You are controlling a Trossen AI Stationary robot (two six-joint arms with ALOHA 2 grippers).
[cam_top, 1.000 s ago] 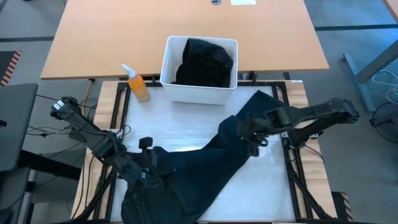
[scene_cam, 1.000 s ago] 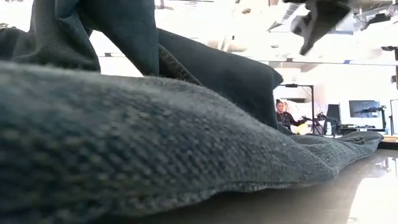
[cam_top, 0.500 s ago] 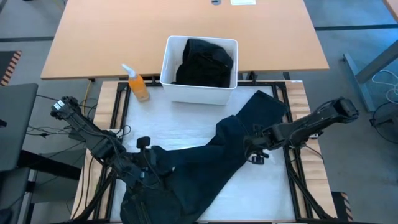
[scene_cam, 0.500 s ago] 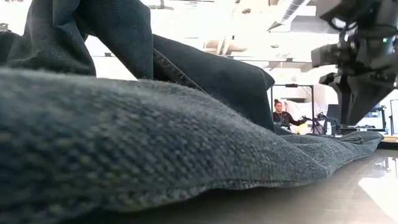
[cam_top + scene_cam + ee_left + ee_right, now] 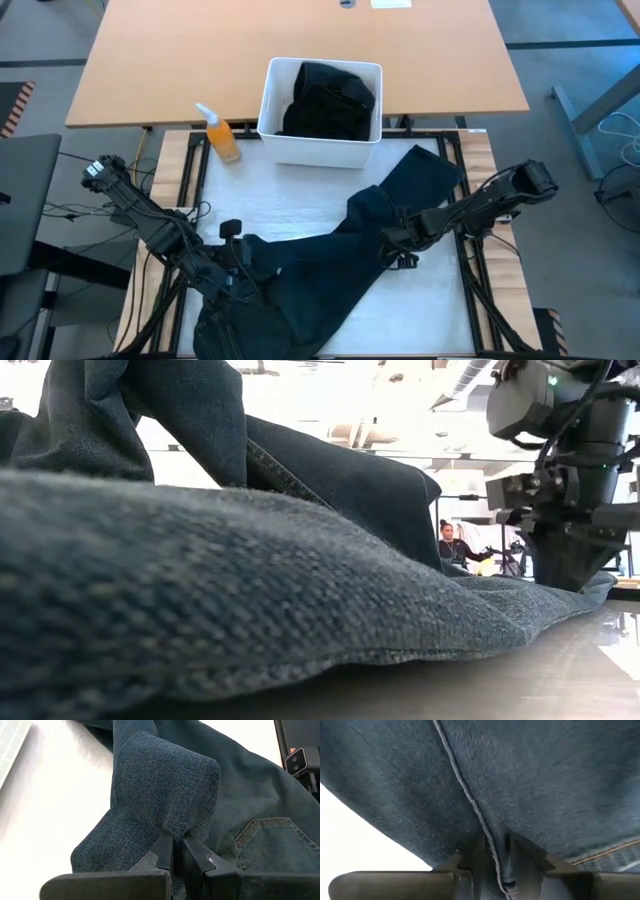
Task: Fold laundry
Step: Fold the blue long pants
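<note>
Your left gripper point(image 5: 177, 854) is clenched on a fold of the jeans point(image 5: 330, 250); your right gripper point(image 5: 495, 857) pinches a leg seam. Heavy, limp denim: grip seams and hems.

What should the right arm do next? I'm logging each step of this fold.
Probably close the right gripper fully on the seam of the trousers and lift. Its fingers straddle the seam with fabric between them, low on the cloth, while the left gripper is shut on a fold near the waist.
</note>
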